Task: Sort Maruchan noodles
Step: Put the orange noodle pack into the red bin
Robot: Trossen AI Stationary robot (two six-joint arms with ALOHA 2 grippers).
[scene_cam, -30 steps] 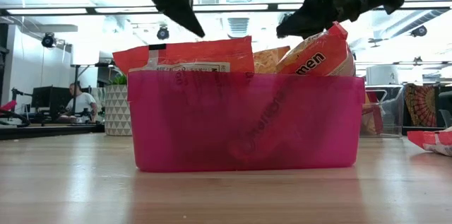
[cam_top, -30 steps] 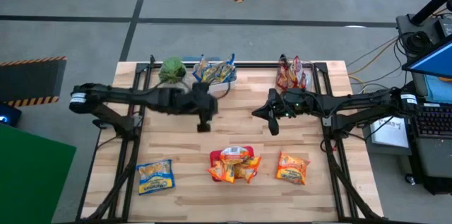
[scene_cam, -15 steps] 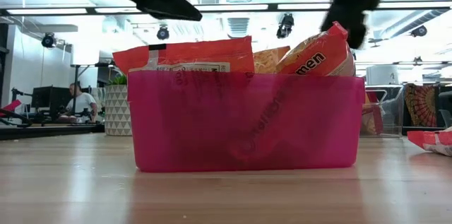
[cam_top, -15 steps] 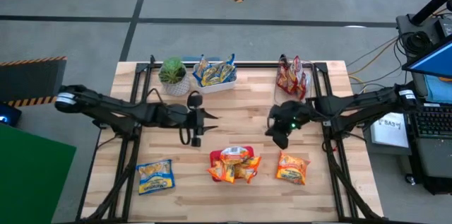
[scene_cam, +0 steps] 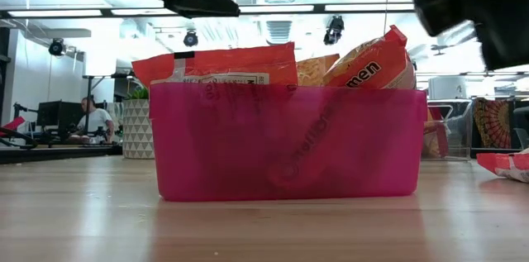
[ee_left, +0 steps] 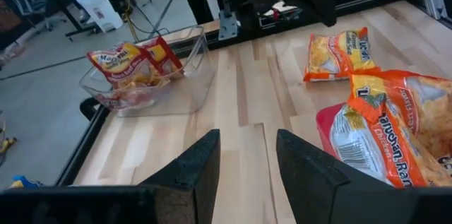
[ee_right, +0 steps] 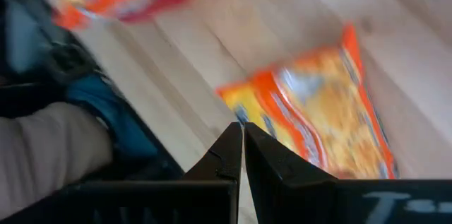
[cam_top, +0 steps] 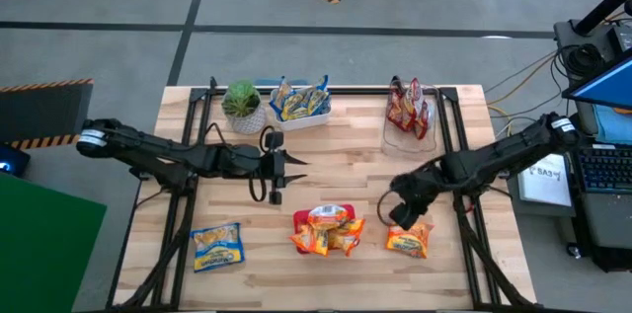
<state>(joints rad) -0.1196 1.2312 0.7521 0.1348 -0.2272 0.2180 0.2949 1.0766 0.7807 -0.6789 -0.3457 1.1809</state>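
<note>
Right gripper [cam_top: 403, 216] sits low over the table's front right, arm stretched in from 3 o'clock and bent down at the wrist. Fingers pressed together in the right wrist view [ee_right: 240, 155], nothing between them. Loose orange-yellow packet [cam_top: 408, 235] lies flat on the wood just beyond the fingertips, at about 5 o'clock from the gripper in the high view; same packet fills the right wrist view [ee_right: 321, 107]. Not touching as far as I can tell.

Left gripper [cam_top: 277, 168] hangs mid-table, arm reaching in from 9 o'clock, roughly level. Fingers [ee_left: 194, 167] apart with bare wood between them, holding nothing.

Pink bin [cam_top: 308, 219] at 6 o'clock of the table centre, stuffed with orange-yellow packets [cam_top: 326, 236]; they stick up above its rim in the low view [scene_cam: 225, 65]. It sits between the two grippers, at 5 o'clock from the left one and 9 o'clock from the right one.

Blue-and-yellow packet [cam_top: 217, 246] lies alone front left. White bin [cam_top: 316, 119] at the back holds more blue-and-yellow packets [cam_top: 299, 102], with a potted plant [cam_top: 241, 102] just beside it at 9 o'clock. Clear bin [cam_top: 391, 133] back right holds dark red packets [cam_top: 407, 104].
</note>
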